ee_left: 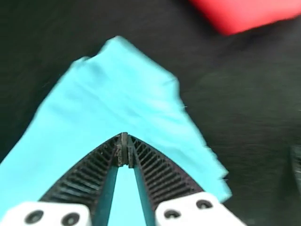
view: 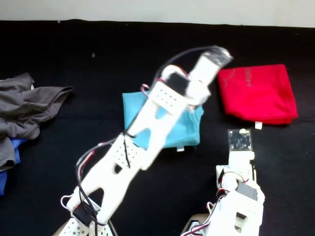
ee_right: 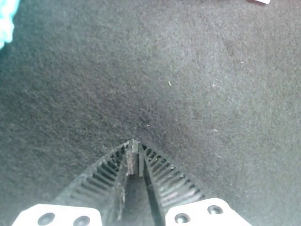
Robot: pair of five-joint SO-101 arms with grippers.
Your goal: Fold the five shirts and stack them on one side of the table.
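Note:
A folded teal shirt (view: 183, 132) lies mid-table, and my left arm (view: 147, 132) stretches diagonally across it. In the left wrist view my left gripper (ee_left: 125, 153) hovers over the teal shirt (ee_left: 117, 94) with its fingertips pressed together and nothing visibly between them. A folded red shirt (view: 258, 93) lies to the right of the teal one, apart from it; its edge (ee_left: 240, 14) shows beyond the teal cloth. My right gripper (ee_right: 134, 158) is shut over bare black tabletop. The right arm (view: 239, 196) sits low at the front right.
A heap of unfolded grey shirts (view: 24, 105) lies at the left edge, with a blue shirt (view: 7, 164) under it. The black tablecloth (view: 98, 64) covers the whole table. A corner of teal cloth (ee_right: 4, 23) shows in the right wrist view.

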